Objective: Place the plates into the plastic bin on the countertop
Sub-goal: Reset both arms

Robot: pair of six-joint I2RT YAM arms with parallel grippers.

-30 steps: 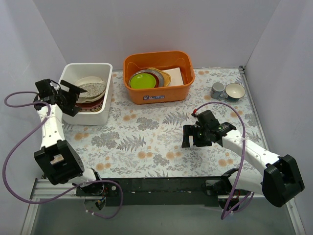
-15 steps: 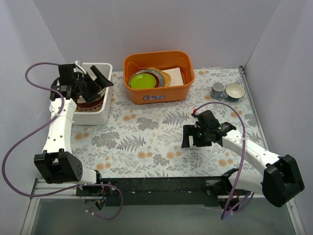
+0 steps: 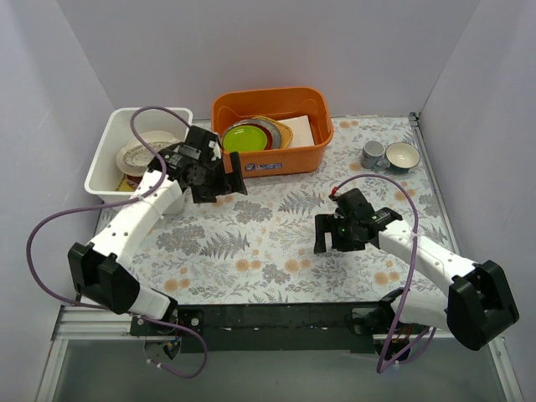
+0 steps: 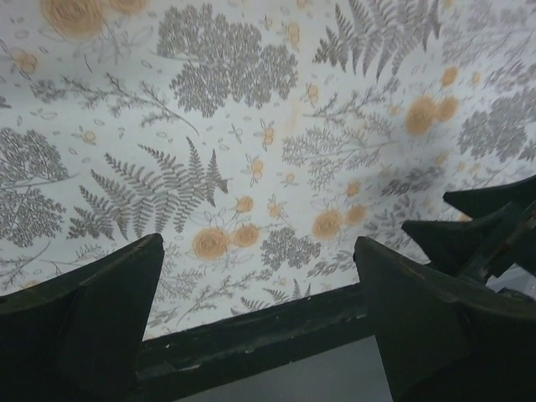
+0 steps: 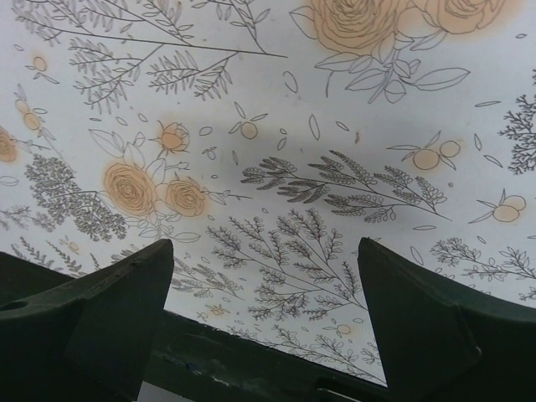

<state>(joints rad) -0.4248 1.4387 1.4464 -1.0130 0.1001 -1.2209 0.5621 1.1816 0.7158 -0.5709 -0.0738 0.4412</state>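
Overhead, left gripper hangs spread, empty, between bin at ten o'clock, plates inside, and tub at twelve; reaching there could clip its rim. Left wrist: jaws apart over countertop. Right wrist: right gripper likewise wide, empty.
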